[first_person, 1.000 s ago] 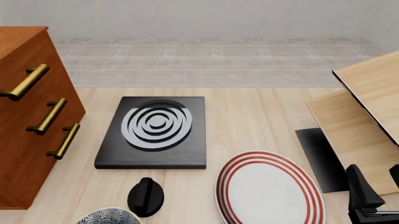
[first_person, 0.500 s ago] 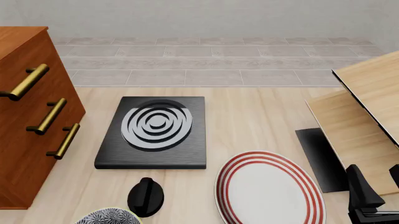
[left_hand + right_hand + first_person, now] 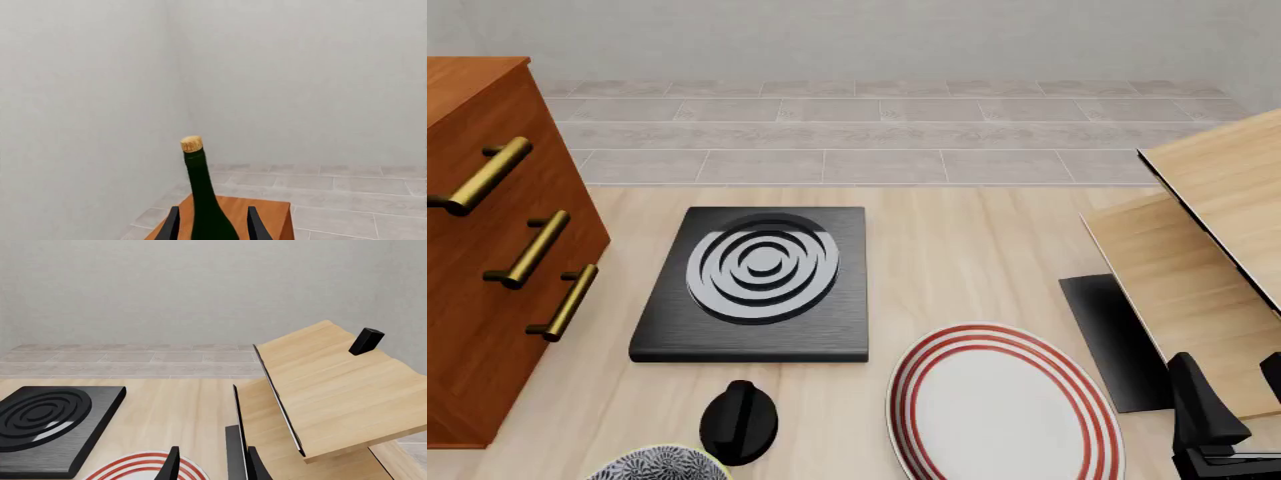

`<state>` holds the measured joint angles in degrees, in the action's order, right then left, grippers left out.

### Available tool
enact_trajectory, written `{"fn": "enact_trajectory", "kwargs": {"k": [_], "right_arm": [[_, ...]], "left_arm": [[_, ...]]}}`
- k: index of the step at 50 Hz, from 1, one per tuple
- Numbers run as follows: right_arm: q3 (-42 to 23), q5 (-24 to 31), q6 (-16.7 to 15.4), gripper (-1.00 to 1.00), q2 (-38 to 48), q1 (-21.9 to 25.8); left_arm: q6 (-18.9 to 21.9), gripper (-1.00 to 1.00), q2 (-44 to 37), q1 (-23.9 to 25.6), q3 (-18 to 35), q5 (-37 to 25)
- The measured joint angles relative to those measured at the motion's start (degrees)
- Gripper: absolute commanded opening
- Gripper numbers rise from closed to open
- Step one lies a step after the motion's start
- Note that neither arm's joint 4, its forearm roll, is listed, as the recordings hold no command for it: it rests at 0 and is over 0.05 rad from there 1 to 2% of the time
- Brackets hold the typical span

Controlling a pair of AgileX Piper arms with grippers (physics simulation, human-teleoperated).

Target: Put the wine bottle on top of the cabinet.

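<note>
In the left wrist view the wine bottle (image 3: 203, 200), dark green with a tan cork, stands upright between my left gripper's (image 3: 213, 227) fingers (image 3: 172, 226). They flank its lower body closely, and the contact lies below the frame edge. The cabinet's reddish-brown top (image 3: 267, 217) shows behind and below the bottle. In the front view the cabinet (image 3: 494, 250) fills the left side with three brass handles; the bottle and left gripper are out of that view. My right gripper (image 3: 1238, 405) hangs open and empty at the table's near right corner, also seen as the right gripper (image 3: 210, 467).
A black hob with silver rings (image 3: 761, 280) lies mid-table. A red-striped white plate (image 3: 1001, 405) sits in front of it, with a black knob-shaped object (image 3: 738, 420) and a patterned bowl (image 3: 661, 465) to its left. Pale slanted boards (image 3: 1214, 230) and a black slab (image 3: 1108, 340) stand at right.
</note>
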<state>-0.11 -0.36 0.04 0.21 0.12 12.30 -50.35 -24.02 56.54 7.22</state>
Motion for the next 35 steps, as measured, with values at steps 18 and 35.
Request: {"fn": "enact_trajectory", "kwargs": {"k": [18, 35], "right_arm": [[0.00, 0.00, 0.00, 1.00, 0.00, 0.00], [0.00, 0.00, 0.00, 1.00, 0.00, 0.00]], "left_arm": [[-2.26, 1.00, 6.20, 1.10, 1.08, -6.19], [-4.32, 1.00, 10.72, 2.80, 2.55, -10.88]]}}
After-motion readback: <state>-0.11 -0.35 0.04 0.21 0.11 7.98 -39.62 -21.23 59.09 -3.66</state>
